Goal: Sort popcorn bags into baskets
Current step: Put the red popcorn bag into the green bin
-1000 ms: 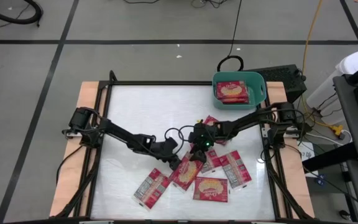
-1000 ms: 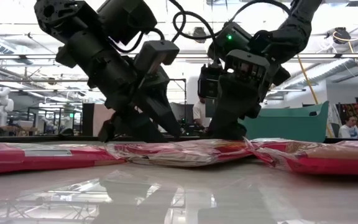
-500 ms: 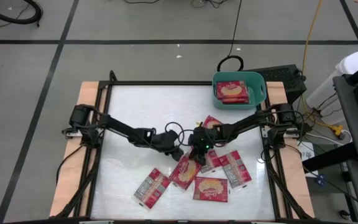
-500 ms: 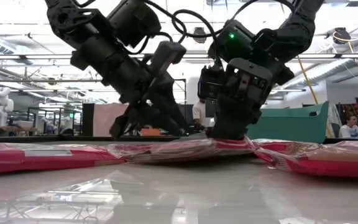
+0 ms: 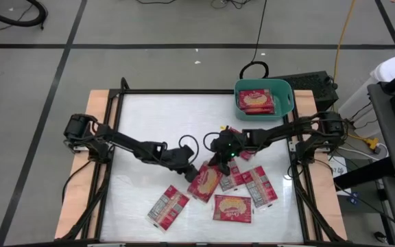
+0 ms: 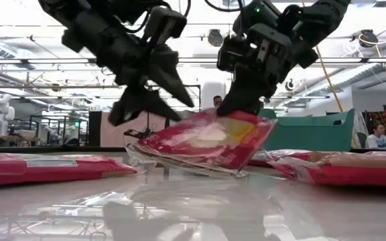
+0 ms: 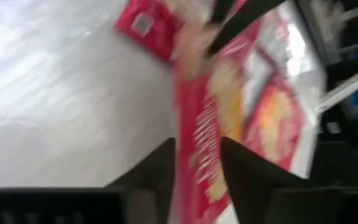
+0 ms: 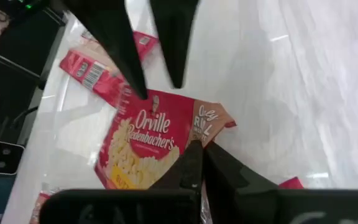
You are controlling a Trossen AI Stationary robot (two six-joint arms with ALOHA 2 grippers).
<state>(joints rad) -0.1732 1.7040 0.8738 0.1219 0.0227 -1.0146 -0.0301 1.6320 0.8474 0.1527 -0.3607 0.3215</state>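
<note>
A red popcorn bag (image 5: pixel 205 182) hangs tilted near the table's middle, with my right gripper (image 5: pixel 219 162) shut on its far right end. My left gripper (image 5: pixel 189 167) hovers open at the bag's left side. In the left wrist view its fingers (image 7: pixel 161 167) stand on either side of the bag's edge (image 7: pixel 197 155); whether they touch it I cannot tell. The teal basket (image 5: pixel 284 96) stands at the far right with at least two bags lying in it. Several more bags (image 5: pixel 232 208) lie flat on the table around the held one. My right gripper pinches the bag's edge next to a corner (image 8: pixel 194 138) between its two shut fingers, coming from above and slanting from the table's right. That end (image 6: pixel 246 124) is raised, and the bag slopes down to its opposite end (image 6: pixel 173 161) near the table.
Loose bags lie at the near left (image 5: pixel 168 206), at the near right (image 5: pixel 260 186) and toward the basket (image 5: pixel 236 134). The wooden frame (image 5: pixel 101 137) borders the white table top. Bare table lies on the left and far sides.
My right gripper has taken hold of the bag and gone up, tipping the bag from flat to sloping, its right end lifted and its left end still low. My left gripper has risen off the bags and drawn slightly toward the table's left.
</note>
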